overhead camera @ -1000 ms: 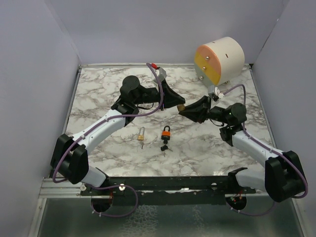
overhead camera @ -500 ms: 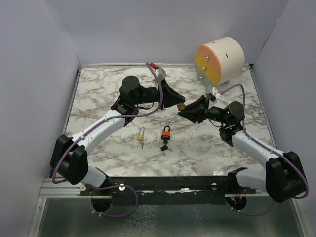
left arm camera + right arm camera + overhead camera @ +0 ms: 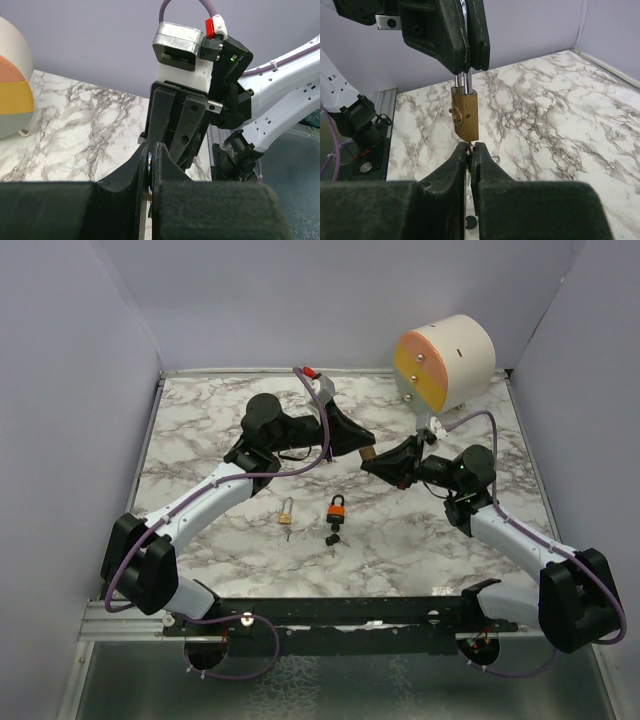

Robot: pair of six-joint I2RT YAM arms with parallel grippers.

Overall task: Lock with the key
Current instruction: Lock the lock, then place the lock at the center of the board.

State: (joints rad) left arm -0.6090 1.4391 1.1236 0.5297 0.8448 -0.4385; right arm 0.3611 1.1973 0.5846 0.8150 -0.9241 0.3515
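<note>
Your right gripper (image 3: 470, 152) is pinched on the key (image 3: 469, 146), tip inside the brass padlock (image 3: 465, 117); that padlock hangs clear by its shackle (image 3: 462, 80), clamped in your left gripper (image 3: 466, 57). Insertion looks done; next, turn the key.

The body of the brass padlock (image 3: 465, 117) is recorded as yellow metal with a dull sheen, its shackle (image 3: 462, 80) as bright polished steel. The left gripper (image 3: 466, 64) and right gripper (image 3: 471, 150) are noted as matt black plastic. The key (image 3: 469, 146) is seen only as a thin metal sliver. The bench top (image 3: 190, 430) is noted as smooth, marble-patterned and slightly glossy.
</note>
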